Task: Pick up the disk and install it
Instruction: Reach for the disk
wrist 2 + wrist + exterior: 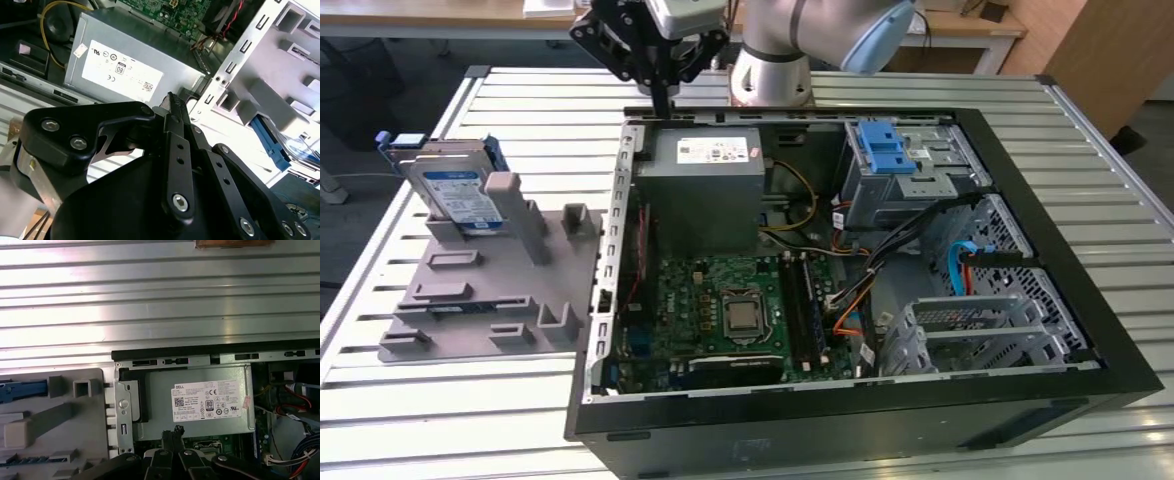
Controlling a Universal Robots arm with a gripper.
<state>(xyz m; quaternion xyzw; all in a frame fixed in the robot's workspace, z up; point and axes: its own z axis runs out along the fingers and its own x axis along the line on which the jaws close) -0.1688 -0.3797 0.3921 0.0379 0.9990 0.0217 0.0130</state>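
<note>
Spanning the exterior view, a slatted metal tabletop [454, 440] carries an open computer case [854, 430] and, along the edge at the exterior view's left, a grey holder [467, 300]. Wooden furniture stands beyond the far edge. The disk [454, 190] stands on end at the holder's far corner, long axis roughly upright, label toward the tabletop's near edge. The gripper [662, 105] hangs above the case's far wall, well apart from the disk, fingers pressed together and empty.

In the second wrist view, the gripper [172, 100] points at the power supply [120, 70].

In the first wrist view, the gripper [175, 431] overlaps the power supply's edge.
</note>
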